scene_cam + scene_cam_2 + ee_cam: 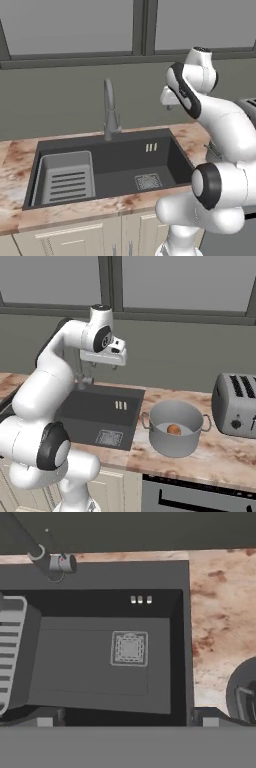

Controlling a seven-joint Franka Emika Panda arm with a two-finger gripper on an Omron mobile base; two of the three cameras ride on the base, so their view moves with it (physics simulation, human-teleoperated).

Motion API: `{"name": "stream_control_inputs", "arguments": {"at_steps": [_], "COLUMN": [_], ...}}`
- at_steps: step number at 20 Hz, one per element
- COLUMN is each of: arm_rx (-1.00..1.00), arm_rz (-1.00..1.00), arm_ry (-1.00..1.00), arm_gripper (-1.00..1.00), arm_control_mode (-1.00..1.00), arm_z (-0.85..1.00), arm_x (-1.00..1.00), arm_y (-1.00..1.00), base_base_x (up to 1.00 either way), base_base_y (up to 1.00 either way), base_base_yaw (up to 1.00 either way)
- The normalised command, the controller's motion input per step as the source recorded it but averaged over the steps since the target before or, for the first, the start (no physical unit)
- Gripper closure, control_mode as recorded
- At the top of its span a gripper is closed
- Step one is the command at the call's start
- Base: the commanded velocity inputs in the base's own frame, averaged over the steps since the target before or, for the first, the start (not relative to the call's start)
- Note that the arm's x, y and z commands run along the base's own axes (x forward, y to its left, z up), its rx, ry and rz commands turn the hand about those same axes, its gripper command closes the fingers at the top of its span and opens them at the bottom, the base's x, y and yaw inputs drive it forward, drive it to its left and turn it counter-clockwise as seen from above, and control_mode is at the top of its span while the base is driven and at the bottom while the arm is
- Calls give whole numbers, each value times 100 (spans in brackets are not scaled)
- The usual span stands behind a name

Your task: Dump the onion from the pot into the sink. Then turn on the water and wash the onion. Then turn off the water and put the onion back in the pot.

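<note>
Charcoal sink [95, 421] lies bare beneath the gripper [114, 365], jaws apart and unladen; first step pending: grasp the pot [175, 443] holding the onion [173, 429].

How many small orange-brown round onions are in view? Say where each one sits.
1. The small orange-brown round onion lies inside the pale grey metal pot on the counter, right of the dark charcoal sink.

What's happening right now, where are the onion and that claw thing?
Tool open, empty, high over the sink. Onion in the pot on the counter right of the sink. Nothing in the way.
</note>
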Motion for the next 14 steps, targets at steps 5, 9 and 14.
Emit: {"name": "stream_control_inputs", "arguments": {"at_steps": [5, 9, 14], "arm_rx": [0, 0, 0], "arm_rz": [-2, -3, -4], "arm_ry": [1, 0, 0], "arm_gripper": [-100, -100, -100], "arm_control_mode": [-100, -100, -100], "arm_z": [-3, -12, -18], "arm_x": [11, 0, -2], "arm_y": [-58, -67, -71], "base_base_x": [0, 0, 0], "base_base_y": [0, 0, 0], "base_base_yaw": [0, 0, 0]}}
